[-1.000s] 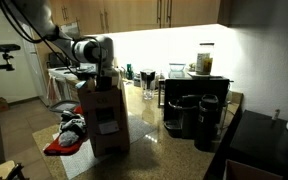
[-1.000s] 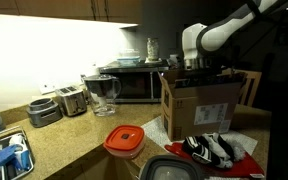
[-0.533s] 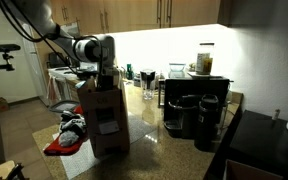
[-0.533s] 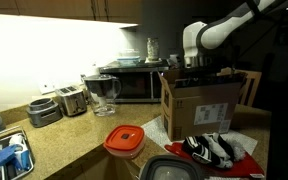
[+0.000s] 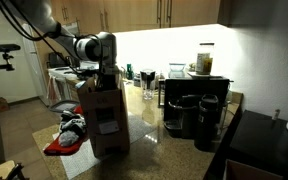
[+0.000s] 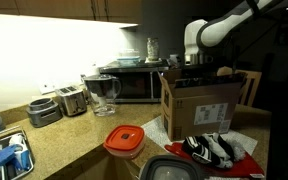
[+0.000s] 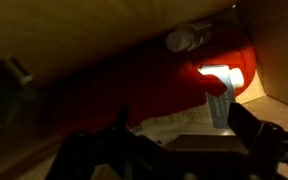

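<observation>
The pincer (image 7: 169,150) stands with its jaws wide apart and nothing between them, its dark fingers (image 7: 256,138) framing the bottom of the wrist view. In both exterior views it is sunk past the top rim of a tall brown cardboard box (image 6: 198,108). The arm reaches over from high up and bends at the white wrist, so that the last link points straight down into the box's open top. Inside, room is tight: one tan wall runs across the upper part of the wrist view, another rises at the right, and both are close to the fingers. The box stands on a speckled stone counter (image 6: 74,135). A red cloth carrying a black-and-white item (image 6: 219,148) lies against its foot, and a round container with an orange-red lid (image 6: 125,140) sits just beside its lower corner. A glass pitcher (image 6: 104,92), a silver toaster (image 6: 72,100) and a dark microwave (image 6: 134,85) stand close together along the wall. A red rounded object (image 7: 184,70) lies on the bottom of the box, below and ahead of the pincer and apart from the fingers. It is finely textured, with a small white round spot at its upper edge and a brightly lit white patch at its right. A pale printed sheet (image 7: 179,120) lies over its near side; what the object is cannot be told
</observation>
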Motion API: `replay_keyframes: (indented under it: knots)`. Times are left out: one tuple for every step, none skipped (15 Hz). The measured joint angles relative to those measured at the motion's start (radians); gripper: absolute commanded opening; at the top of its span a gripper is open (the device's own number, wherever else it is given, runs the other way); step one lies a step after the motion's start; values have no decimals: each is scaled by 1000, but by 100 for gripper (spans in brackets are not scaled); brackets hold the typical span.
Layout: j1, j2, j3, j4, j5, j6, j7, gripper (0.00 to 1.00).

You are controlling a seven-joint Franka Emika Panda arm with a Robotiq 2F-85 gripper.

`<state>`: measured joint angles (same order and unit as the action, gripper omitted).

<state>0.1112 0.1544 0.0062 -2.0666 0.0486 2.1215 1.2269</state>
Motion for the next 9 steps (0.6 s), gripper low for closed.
replay_keyframes:
  knots:
    - [2, 7, 0, -6, -14, 25, 30, 100]
    - [5, 14, 0, -12, -39, 55, 68, 100]
    - [9, 22, -1, -19, -72, 87, 116, 100]
    - [12, 27, -3, -20, -98, 107, 161, 100]
    - [14, 25, -3, -19, -115, 114, 207, 100]
    - [15, 25, -3, -19, -124, 117, 250, 100]
    - [15, 26, -3, -20, -126, 118, 287, 100]
    - [15, 32, -4, -22, -127, 118, 319, 100]
    - [15, 40, -6, -25, -127, 119, 344, 100]
